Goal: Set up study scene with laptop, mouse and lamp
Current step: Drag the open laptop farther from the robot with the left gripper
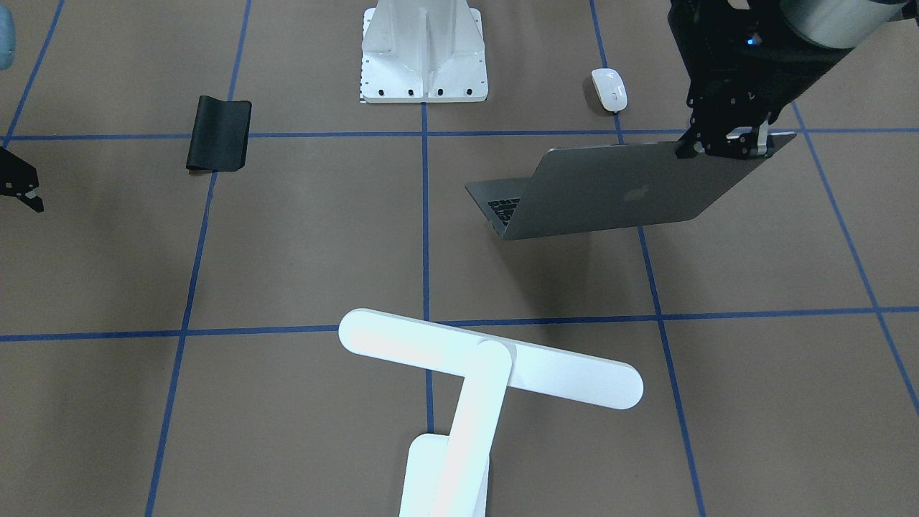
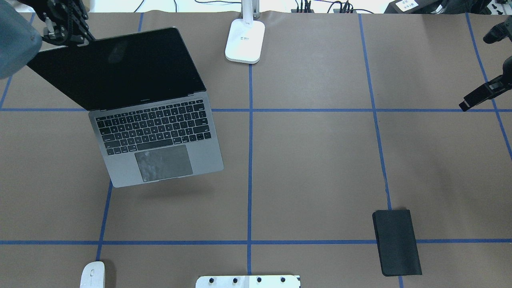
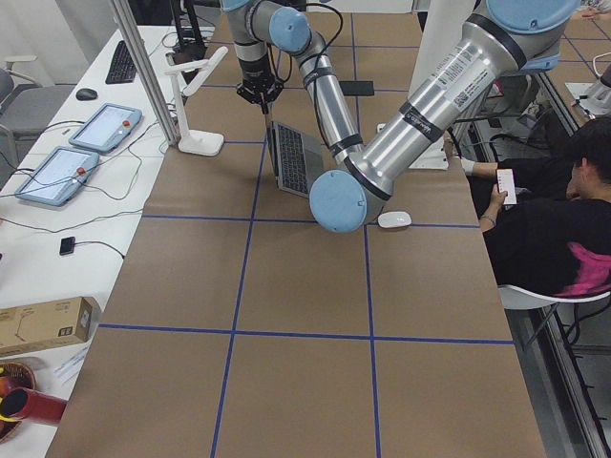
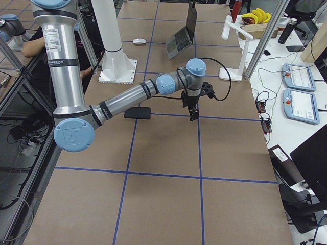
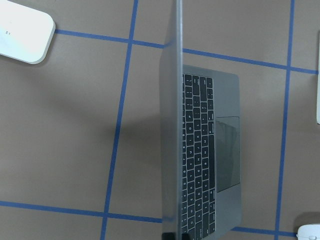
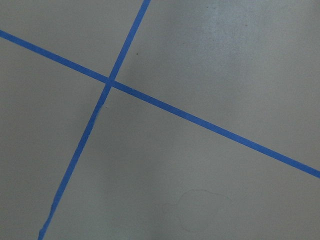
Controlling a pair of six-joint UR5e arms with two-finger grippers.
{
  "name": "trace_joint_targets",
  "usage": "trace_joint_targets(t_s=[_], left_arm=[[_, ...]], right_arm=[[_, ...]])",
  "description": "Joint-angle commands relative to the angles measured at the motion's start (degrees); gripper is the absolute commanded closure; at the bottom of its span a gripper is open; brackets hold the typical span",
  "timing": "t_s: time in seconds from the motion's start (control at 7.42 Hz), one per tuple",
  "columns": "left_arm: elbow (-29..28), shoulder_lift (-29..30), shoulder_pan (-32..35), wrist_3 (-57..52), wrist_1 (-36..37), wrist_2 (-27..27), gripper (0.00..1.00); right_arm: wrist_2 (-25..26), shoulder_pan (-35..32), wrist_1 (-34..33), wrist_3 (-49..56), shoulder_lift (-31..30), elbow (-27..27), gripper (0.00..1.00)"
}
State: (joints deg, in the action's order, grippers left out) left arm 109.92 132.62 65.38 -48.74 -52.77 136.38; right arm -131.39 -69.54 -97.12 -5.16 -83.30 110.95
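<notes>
The grey laptop is open, held above the left half of the table, its screen tilted back. My left gripper is shut on the middle of the lid's top edge. The laptop's base casts a shadow in front of it, as it is raised. The left wrist view looks down the lid's edge onto the keyboard. The white mouse lies near the robot's side, left of the pedestal; it also shows in the front view. The white lamp stands at the far edge, base at the middle. My right gripper hovers at the far right, holding nothing; I cannot tell its opening.
A black flexible pad lies on the right, near the robot. The white flanged pedestal stands at the near middle edge. Blue tape lines grid the brown table. Tablets and cables lie beyond the far edge.
</notes>
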Motion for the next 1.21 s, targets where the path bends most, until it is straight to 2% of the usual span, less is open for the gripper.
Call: trace_joint_targets(t_s=[0.0, 0.4, 0.67, 1.08], left_arm=[[-3.7, 0.4, -0.2, -0.2, -3.5, -1.7, 0.93], [-4.8, 2.0, -0.9, -2.3, -4.2, -2.0, 0.93], [-4.8, 1.8, -2.8, -4.3, -6.6, -5.7, 0.92], [-4.0, 1.9, -3.6, -1.8, -6.7, -5.7, 0.91]], right_arm=[[-0.8, 0.0, 0.1, -0.3, 0.5, 0.9, 0.0], [-2.3, -0.4, 0.1, -0.3, 0.8, 1.4, 0.0], [-2.3, -0.3, 0.1, -0.4, 0.8, 1.2, 0.0], [-2.3, -0.3, 0.1, -0.4, 0.8, 1.2, 0.0]])
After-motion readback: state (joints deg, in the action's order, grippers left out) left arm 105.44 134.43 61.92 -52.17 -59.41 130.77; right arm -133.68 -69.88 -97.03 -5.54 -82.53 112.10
